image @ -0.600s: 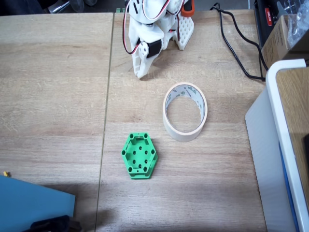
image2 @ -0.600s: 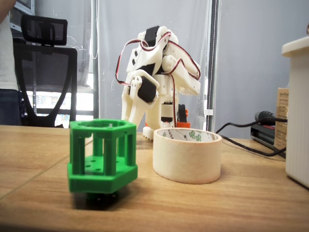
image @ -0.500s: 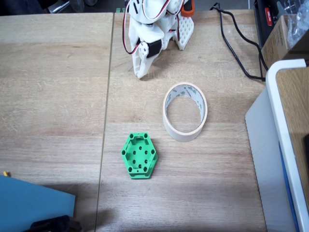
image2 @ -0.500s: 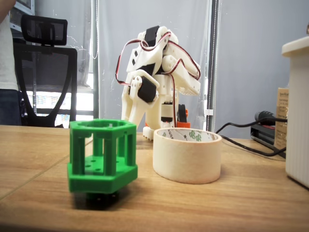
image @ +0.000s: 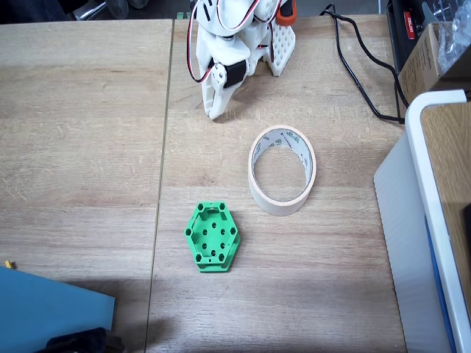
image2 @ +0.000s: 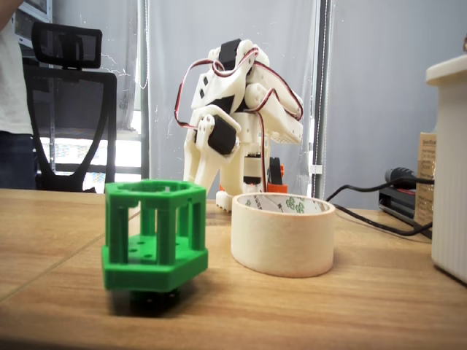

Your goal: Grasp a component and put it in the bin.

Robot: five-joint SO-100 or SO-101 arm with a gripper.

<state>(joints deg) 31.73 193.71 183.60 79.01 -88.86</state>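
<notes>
Pale wood-grain tabletop (image: pixel 88 147) carries everything. At its middle sits the green hexagonal component (image: pixel 212 237), standing flat with its holed face up; in the low fixed view it shows as an open cage of 2 hexagonal plates joined by posts (image2: pixel 155 233). Just beside it, apart and not touching, lies the bin, a cream masking-tape roll (image: pixel 282 169) resting on its side rim with the hole facing up. Well beyond both, the white arm is folded near its base, with the gripper (image: pixel 214 110) pointed down at the table; its fingers are shut. A black cable (image: pixel 360 81) trails by a tall white box (image: pixel 412 220).

Judged risks: a grip on 1 thin post could tilt the cage, and a low approach could nudge the light roll aside. Green print inside the roll is too small to read.
</notes>
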